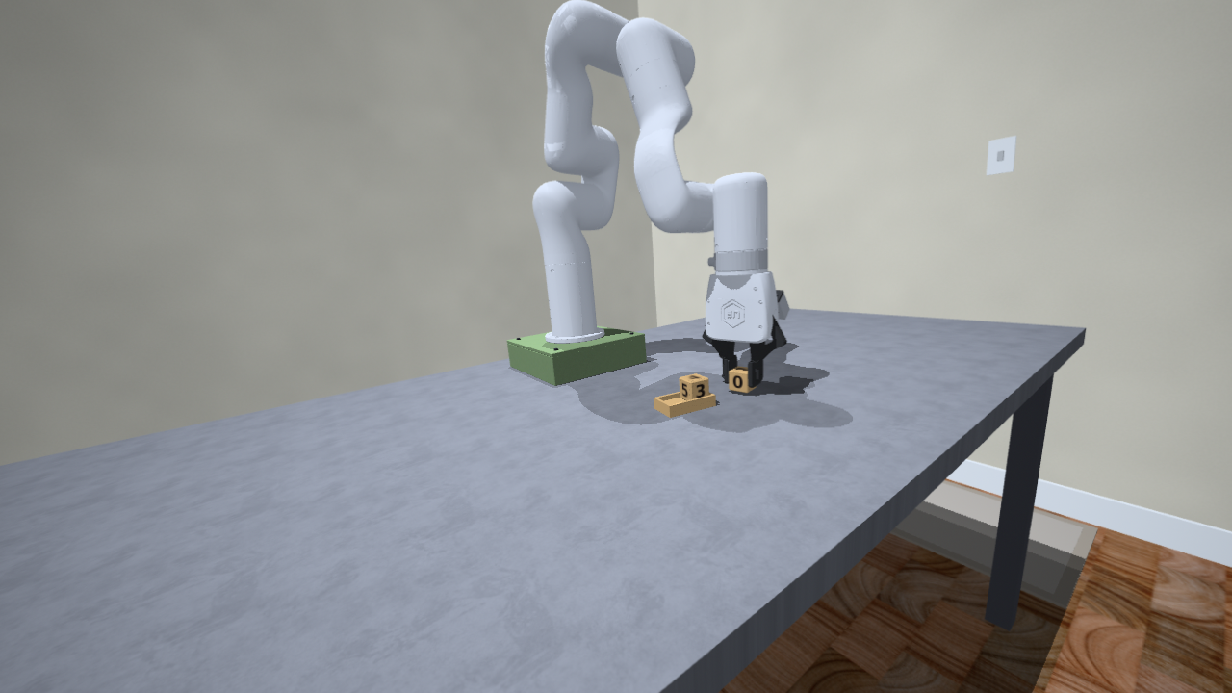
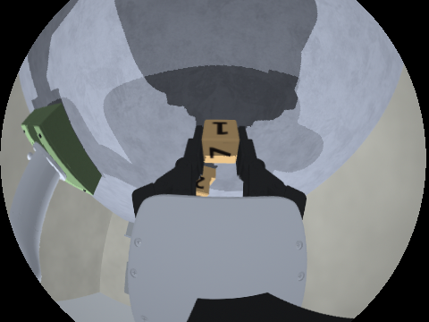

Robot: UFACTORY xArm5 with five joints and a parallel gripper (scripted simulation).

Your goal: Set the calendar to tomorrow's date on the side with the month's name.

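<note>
A small wooden tray lies flat on the grey table. One wooden cube stands in its right half, showing 5 and 3 on the faces I see. The tray's left half is empty. My gripper is shut on the second wooden cube, just right of the tray, at or barely above the table. That cube shows 0 toward the exterior view. In the wrist view the held cube sits between the black fingers and shows a 1 and a 7. The month's name is not readable.
The green robot base stands behind and left of the tray. The table's right edge lies well off to the right.
</note>
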